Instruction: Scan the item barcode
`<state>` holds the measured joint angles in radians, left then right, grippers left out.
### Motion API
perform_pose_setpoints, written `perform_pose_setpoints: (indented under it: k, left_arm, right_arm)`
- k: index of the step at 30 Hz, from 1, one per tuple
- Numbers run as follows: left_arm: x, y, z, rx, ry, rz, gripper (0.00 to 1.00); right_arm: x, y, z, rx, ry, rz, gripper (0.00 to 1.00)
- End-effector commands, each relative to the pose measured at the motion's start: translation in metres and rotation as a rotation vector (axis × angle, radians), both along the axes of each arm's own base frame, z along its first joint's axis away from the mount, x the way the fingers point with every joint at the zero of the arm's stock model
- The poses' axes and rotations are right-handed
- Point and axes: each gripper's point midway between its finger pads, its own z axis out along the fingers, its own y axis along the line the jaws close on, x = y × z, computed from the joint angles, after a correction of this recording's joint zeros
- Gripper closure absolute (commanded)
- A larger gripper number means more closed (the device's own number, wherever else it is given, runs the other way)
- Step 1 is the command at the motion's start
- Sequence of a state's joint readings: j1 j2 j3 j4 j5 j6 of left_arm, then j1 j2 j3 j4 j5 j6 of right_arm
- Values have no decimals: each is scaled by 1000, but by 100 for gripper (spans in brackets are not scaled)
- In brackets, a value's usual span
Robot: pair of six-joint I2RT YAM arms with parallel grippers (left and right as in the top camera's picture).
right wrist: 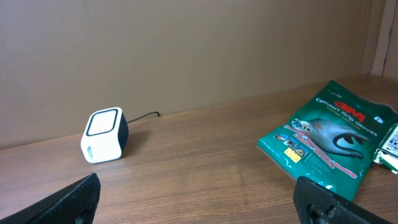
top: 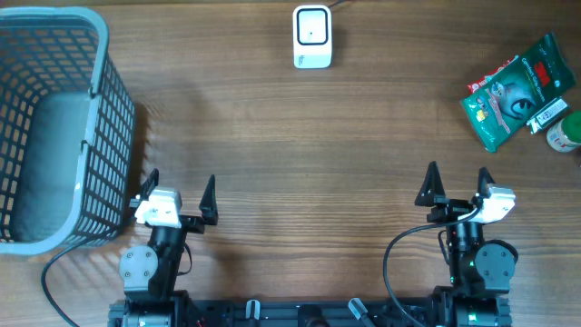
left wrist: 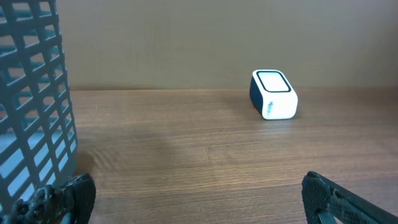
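Overhead and wrist views of a wooden table [top: 300, 136] with both arms parked at its near edge. The left gripper [top: 182, 177] stands with its jaws wide apart and nothing between them, just beside the near right corner of the basket [top: 109, 136]; its wrist view shows the two fingertips at the lower corners of the frame, bare wood between them, and the basket's grey lattice wall [left wrist: 31, 93] close on the left. The right gripper [top: 458, 171] is likewise spread wide and empty, well apart from everything on the table. The scanner [top: 312, 36], a small white block with a dark-framed window on top, sits at the far edge near the centre, its cable [right wrist: 144, 116] trailing toward the back wall; it shows in both wrist views [left wrist: 273, 94] [right wrist: 104, 135]. The packet [top: 513, 91], green with red and white print, lies flat and askew at the far right of the table, well away from the scanner and untouched by either arm. A smaller bag with a white barcode label [top: 549, 113] rests against the packet's right edge, and a small jar [top: 565, 134] lies just beside that. The right wrist view shows the packet [right wrist: 329, 140] ahead and to the right.
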<state>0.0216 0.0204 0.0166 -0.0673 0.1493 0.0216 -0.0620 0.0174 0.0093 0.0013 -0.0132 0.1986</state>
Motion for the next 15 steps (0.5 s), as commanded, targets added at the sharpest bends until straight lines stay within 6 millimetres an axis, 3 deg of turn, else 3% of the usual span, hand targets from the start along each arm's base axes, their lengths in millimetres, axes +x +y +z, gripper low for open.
perform_pose_setpoints:
  k: [1, 8, 15]
  left_arm:
    - [2, 1, -10, -29, 37, 11, 0]
    - [3, 1, -17, -30, 67, 12, 0]
    - [1, 1, -7, -30, 21, 12, 0]
  right_arm:
    - [-1, -4, 3, -16, -14, -23, 0]
    - [-1, -4, 3, -16, -14, -23, 0]
    - [-1, -4, 3, -16, -14, -23, 0]
